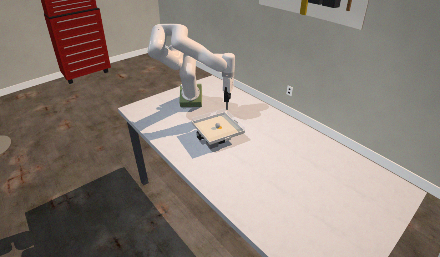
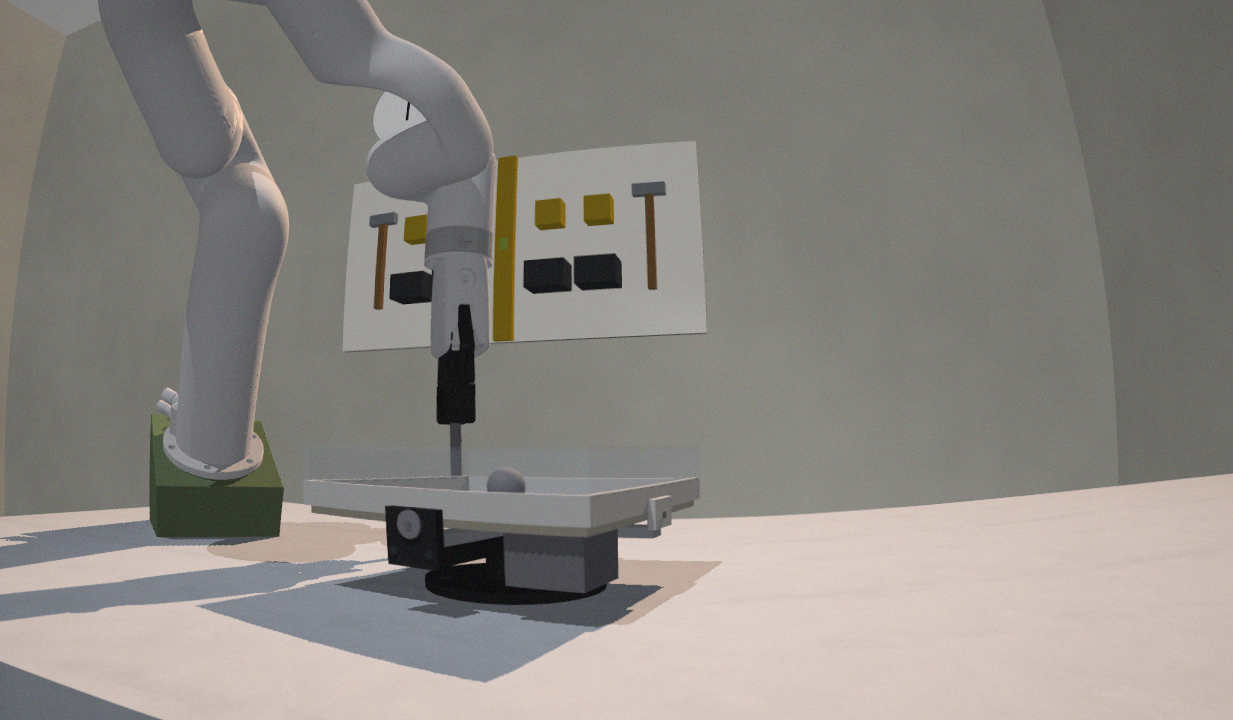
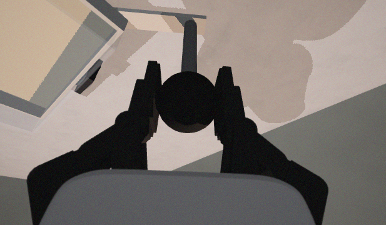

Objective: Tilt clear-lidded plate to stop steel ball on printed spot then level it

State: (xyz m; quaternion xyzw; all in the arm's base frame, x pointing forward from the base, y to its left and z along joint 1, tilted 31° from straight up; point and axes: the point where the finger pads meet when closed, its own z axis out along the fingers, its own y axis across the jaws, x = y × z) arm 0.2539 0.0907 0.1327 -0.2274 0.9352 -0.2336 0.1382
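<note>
Claw point(image 3: 187, 94) clenched on black-handled rod point(image 3: 189, 47), above far corner of plate point(image 1: 238, 130); ball point(image 1: 217, 125) beside spot point(image 1: 220, 127).

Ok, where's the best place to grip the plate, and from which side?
The small tab jutting from the plate rim, approached from outside at the side: it's narrow, while the lid covers the top. The claw is shut on the black-handled rod.

Grey walls point(image 1: 215, 38), red tool chest point(image 1: 76, 35), wooden floor point(image 1: 55, 127)
</note>
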